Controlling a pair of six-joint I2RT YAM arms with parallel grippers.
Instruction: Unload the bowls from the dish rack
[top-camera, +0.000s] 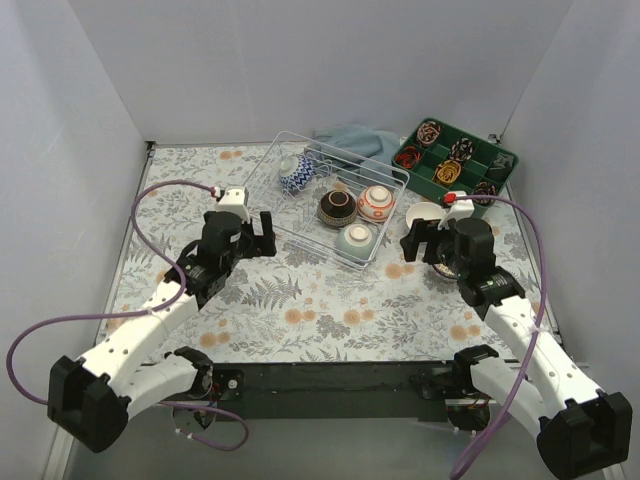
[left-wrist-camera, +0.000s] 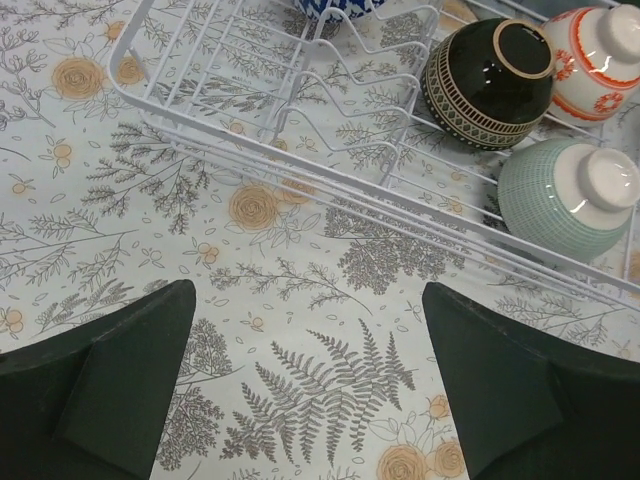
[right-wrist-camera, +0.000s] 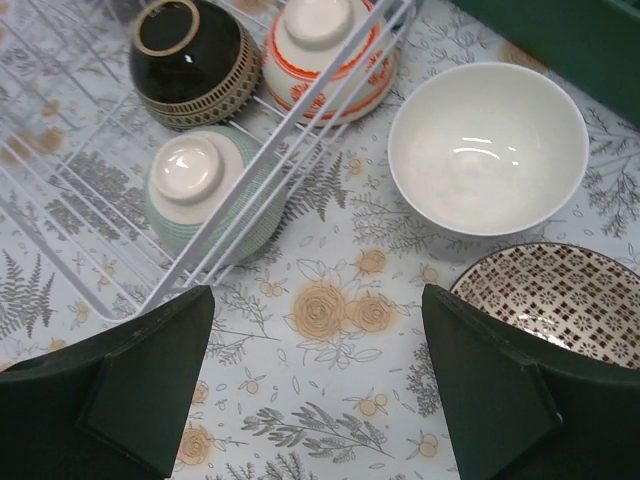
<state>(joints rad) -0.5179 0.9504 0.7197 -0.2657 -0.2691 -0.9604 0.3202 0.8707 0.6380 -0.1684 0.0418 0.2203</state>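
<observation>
Sitting in white wire dish rack (top-camera: 300, 212): four patterned ceramic bowls (top-camera: 338, 207).
Right claw (right-wrist-camera: 315, 375): spread, empty, beside plain white bowl (right-wrist-camera: 487, 148), brown-patterned bowl (right-wrist-camera: 560, 300).
Left claw (left-wrist-camera: 310, 370): spread, empty.

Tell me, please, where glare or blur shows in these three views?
Right wrist: glare spots inside the white bowl and on the black bowl; left wrist: dish rack wires sharp, small glints on the red-patterned bowl; top external: even light, no harsh shadows.
</observation>
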